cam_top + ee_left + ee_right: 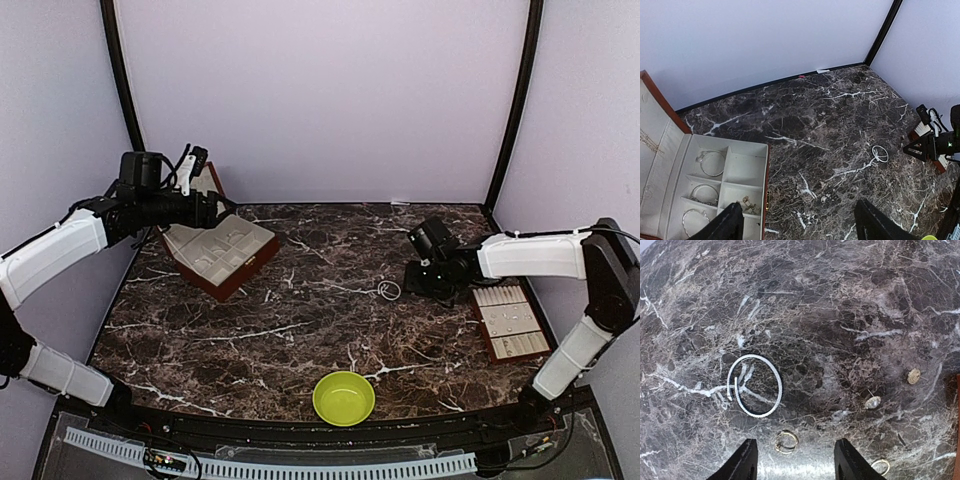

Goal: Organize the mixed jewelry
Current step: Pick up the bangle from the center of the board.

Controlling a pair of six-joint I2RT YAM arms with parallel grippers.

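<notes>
The right gripper (794,452) is low over the marble table (830,300), jaws apart, clamped on nothing. One small ring (786,441) lies flat between the fingertips (746,455), nearer the finger on the hoop's side; can't tell if it touches. A second small ring (881,466) sits just outside the other finger, at the bottom edge of the wrist view. One wire hoop (756,385), open-ended, lies flat just ahead of the fingers, apart from both rings. Two stud earrings (872,402) lie off to the side, near each other, not touching. Loose on the table here: 1 hoop, 2 rings, 2 studs.

One padded tray (510,320) lies beside the right arm at the table's right edge; the pieces on it are too small to count. One yellow-green bowl (344,397) sits at the near edge, centre.

The left gripper (797,210) is raised over one open hinged box (745,160) at back left, jaws wide apart, gripping nothing. In the box: three boxed hoops (712,162), one per compartment, and small gold-toned pieces (746,202) in a fourth. One thin chain (650,137) lies on the lid lining.
</notes>
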